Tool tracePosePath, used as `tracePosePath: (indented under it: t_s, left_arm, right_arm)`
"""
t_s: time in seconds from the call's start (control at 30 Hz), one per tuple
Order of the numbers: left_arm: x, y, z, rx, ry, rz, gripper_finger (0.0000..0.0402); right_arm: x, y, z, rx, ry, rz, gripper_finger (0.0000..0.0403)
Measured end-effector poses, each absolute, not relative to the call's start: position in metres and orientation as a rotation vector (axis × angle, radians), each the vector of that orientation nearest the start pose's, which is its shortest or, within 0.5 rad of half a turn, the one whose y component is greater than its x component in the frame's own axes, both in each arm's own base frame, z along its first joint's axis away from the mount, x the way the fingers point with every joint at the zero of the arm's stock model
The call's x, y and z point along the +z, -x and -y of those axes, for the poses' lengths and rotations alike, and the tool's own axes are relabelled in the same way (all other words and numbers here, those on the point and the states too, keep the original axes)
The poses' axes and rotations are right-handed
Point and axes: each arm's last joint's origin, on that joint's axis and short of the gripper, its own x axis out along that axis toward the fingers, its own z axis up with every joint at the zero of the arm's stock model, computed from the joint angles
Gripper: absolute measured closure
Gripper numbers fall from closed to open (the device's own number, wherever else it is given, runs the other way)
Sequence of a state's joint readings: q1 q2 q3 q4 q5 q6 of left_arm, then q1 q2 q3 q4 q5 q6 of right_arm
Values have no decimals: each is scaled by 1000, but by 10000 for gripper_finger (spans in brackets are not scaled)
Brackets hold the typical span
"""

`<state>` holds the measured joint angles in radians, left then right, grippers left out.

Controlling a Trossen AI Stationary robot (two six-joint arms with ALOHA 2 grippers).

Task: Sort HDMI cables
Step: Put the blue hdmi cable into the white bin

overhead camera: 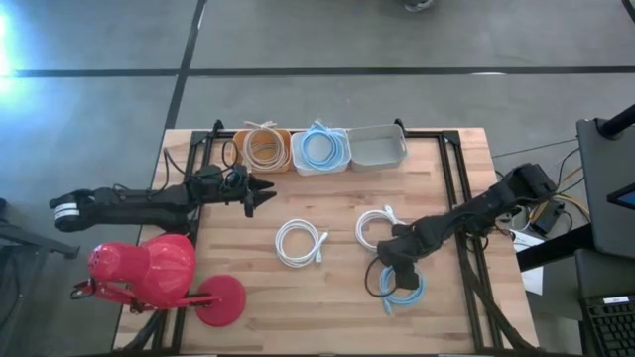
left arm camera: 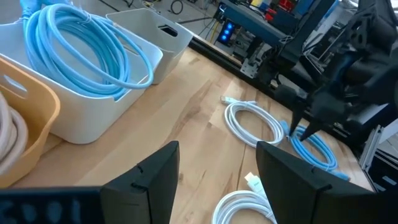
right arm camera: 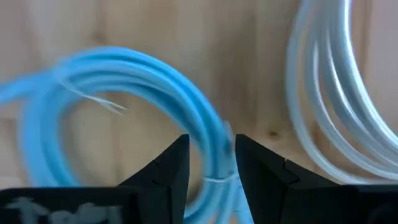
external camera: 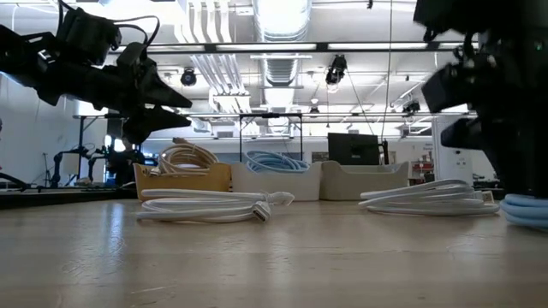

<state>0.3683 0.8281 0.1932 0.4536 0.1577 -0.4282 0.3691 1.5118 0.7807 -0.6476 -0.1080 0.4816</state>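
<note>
A light blue HDMI cable coil [overhead camera: 400, 288] [right arm camera: 124, 81] lies flat on the wood near the table's right near part. My right gripper [overhead camera: 389, 266] [right arm camera: 211, 146] is down on its far-left arc. Two white coils [overhead camera: 301, 243] [overhead camera: 377, 228] lie flat mid-table. At the far edge, an orange tub [overhead camera: 266, 149] holds beige coils, a white tub [overhead camera: 322, 149] holds light blue coils, and a grey tub [overhead camera: 379, 146] shows no coil inside. My left gripper [overhead camera: 263, 194] [left arm camera: 217, 149] hangs open above the table's left part, touching nothing. My right gripper pinches the light blue coil's bundled strands [right arm camera: 214, 165] between its two fingers, on the arc next to the white coil. The fingers come from above, pointing down, across the strands. The coil lies on the table [external camera: 527, 210].
A red lamp-like object [overhead camera: 149, 273] stands at the table's near left corner, close under my left arm. Black frame rails [overhead camera: 451, 178] run along the table's left and right sides. Bare wood [overhead camera: 298, 307] lies along the near edge between the red object and the blue coil.
</note>
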Motion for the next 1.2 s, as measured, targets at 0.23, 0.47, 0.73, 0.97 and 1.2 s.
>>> tracePosePath:
  t_s: [0.23,0.47,0.73,0.97,1.2]
  left_arm:
    - [184,-159,-57,244,472,-128,189]
    - [184,-159,-57,244,472,-129,189]
    - [184,-159,-56,243,471,-128,189]
    - [184,-159,-57,243,470,-128,189]
    - [184,-159,-56,243,459,-130,189]
  right_arm:
    - [134,-232,-93,21,-203,-1520,280]
    - [129,-237,-95,23,-186,-1547,299]
    - [176,-257,-101,148,-124,-1334,372]
    - [232,-295,-101,71,215,-967,366]
    - [273,-337,-68,-328,474,-720,364]
